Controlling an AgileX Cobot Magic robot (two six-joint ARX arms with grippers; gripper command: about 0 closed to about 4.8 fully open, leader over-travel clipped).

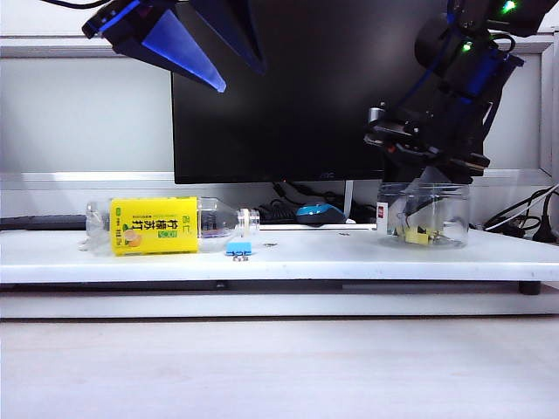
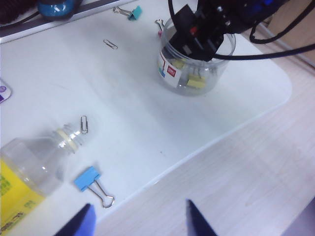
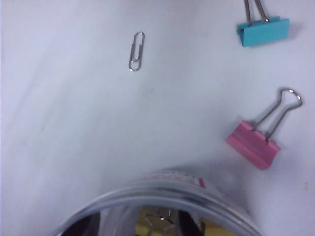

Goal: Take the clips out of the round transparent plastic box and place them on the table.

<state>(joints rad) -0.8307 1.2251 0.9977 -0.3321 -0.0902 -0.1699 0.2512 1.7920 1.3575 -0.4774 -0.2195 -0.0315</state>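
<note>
the right hand (image 1: pixel 417 208) reaches down into the round transparent plastic box (image 1: pixel 424 216), its tips hidden among yellow binder clips (image 2: pixel 195 82), partly open by all signs. a pink clip (image 3: pixel 253 144) and a teal clip (image 3: pixel 263 30) lie on the white counter (image 1: pixel 349 258) beside the box. the left hand (image 2: pixel 140 216) hangs wide apart above the clear yellow-labelled bottle (image 1: pixel 162 226).

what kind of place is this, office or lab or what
Probably an office desk used as a robot test bench. A dark monitor stands behind the white table, cables trail at the back, and binder clips sit in a round plastic box that the right gripper reaches into.
</note>
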